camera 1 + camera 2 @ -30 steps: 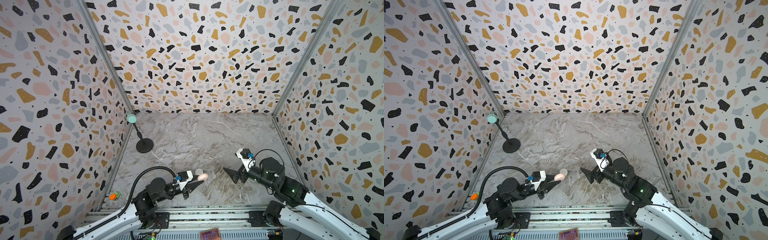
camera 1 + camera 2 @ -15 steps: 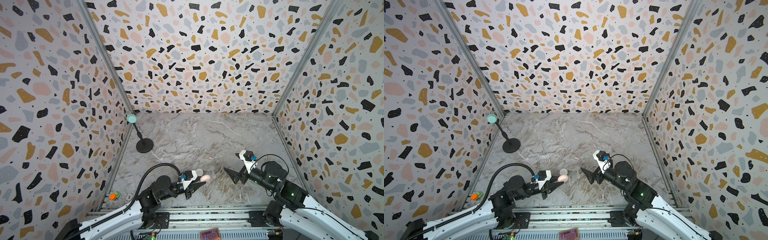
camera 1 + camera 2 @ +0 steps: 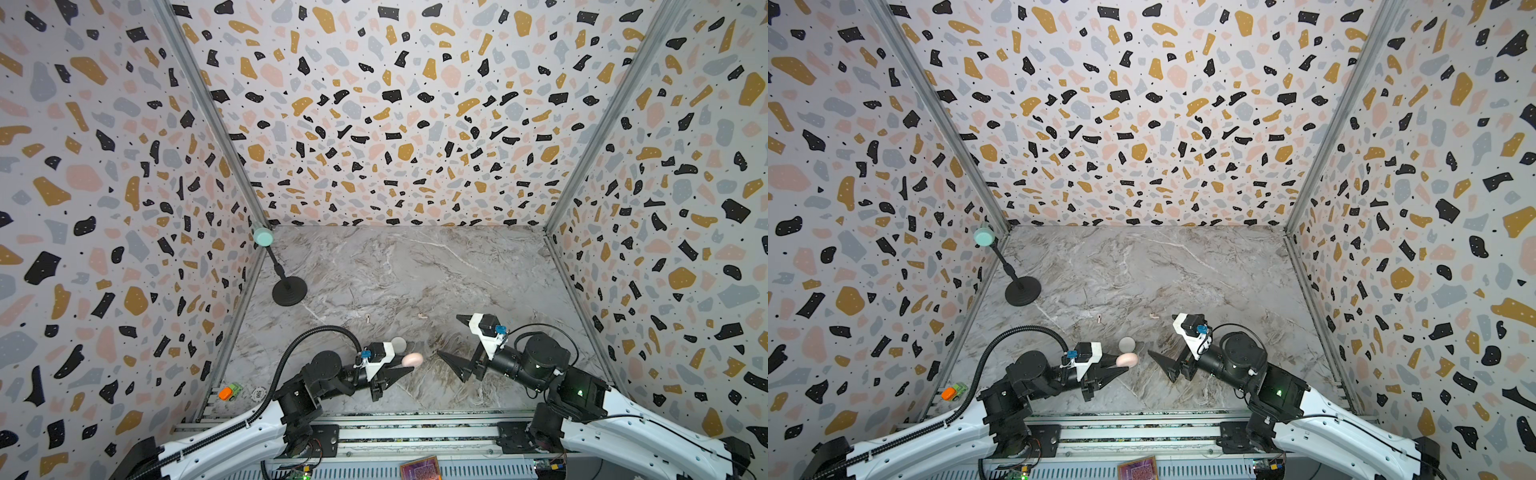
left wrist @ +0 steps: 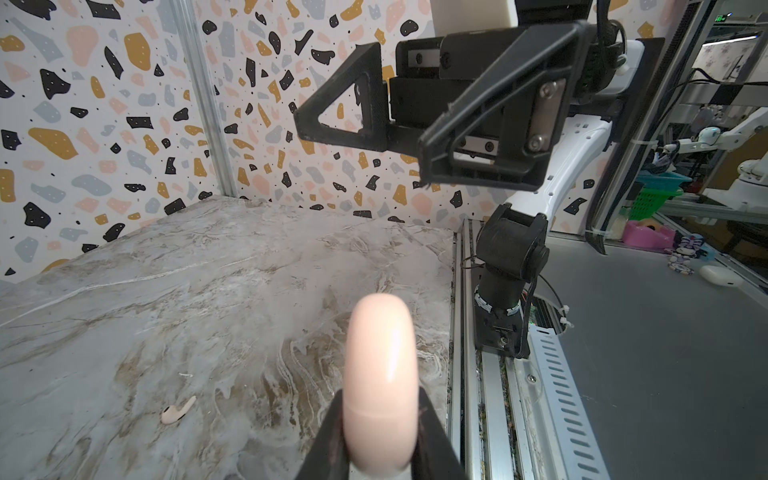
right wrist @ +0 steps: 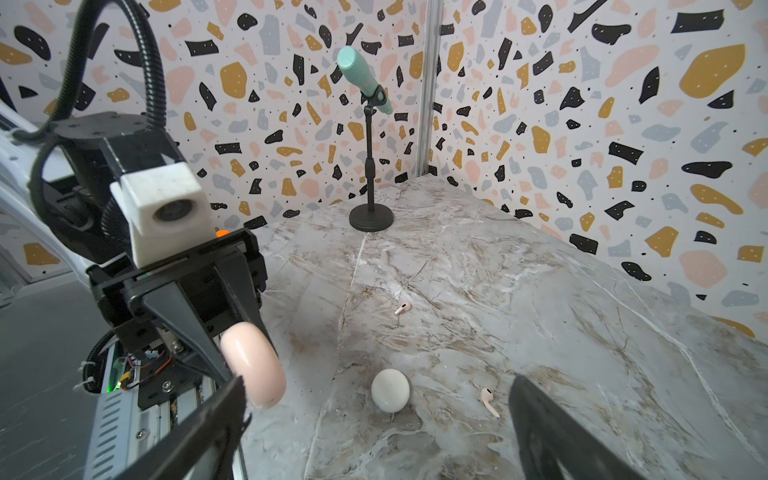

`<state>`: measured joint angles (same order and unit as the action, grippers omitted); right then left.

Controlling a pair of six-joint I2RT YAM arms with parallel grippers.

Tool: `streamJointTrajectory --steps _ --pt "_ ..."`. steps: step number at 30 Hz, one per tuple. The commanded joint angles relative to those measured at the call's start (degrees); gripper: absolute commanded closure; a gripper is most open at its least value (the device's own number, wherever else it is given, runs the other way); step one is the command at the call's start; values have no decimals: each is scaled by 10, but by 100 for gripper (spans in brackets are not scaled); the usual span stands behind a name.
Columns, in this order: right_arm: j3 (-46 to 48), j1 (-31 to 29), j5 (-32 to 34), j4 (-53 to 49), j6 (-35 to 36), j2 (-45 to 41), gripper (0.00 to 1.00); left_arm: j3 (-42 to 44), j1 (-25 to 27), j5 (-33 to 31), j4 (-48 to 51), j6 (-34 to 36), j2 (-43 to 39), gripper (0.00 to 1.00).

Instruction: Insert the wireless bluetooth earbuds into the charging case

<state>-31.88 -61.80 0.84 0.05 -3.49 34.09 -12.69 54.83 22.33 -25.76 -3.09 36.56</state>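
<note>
Above the marble table [image 3: 415,266], the left pincer [image 3: 404,365] is clamped on one closed pink charging case [image 3: 412,359], held clear of the surface; the right pincer [image 3: 448,335] faces it with jaws spread wide, holding nothing. One white case [image 5: 390,390] rests on the table, with two earbuds loose outside both cases: one earbud [image 5: 489,401] near it, another earbud [image 5: 402,308] toward the microphone stand [image 5: 371,217].

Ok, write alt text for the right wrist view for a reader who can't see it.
The left gripper holds a closed pale pink round case off a grey marble table. On it lie a white round case, one pale pink stemmed earbud beside it and another farther off; a teal microphone on a black stand stands in the corner.
</note>
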Motion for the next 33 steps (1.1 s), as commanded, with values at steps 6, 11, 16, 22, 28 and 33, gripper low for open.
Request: streamJointTrajectory --steps 6,11,16,22,28,33 --pt "-13 -103 124 26 43 20 1 -16 2 25 -21 0 -14 100" --pt "-11 -114 131 29 46 31 1 -16 3 29 -17 4 -20 100" --pt "-9 -127 143 30 49 40 1 -15 2 33 -15 4 -18 100" --pt "-8 -138 145 35 57 52 1 -17 2 33 -9 7 -19 100" --pt "-8 -146 156 39 62 63 1 -17 2 36 -8 11 -17 100" --pt "-4 -149 159 47 61 68 1 -16 3 43 -8 10 -17 100"
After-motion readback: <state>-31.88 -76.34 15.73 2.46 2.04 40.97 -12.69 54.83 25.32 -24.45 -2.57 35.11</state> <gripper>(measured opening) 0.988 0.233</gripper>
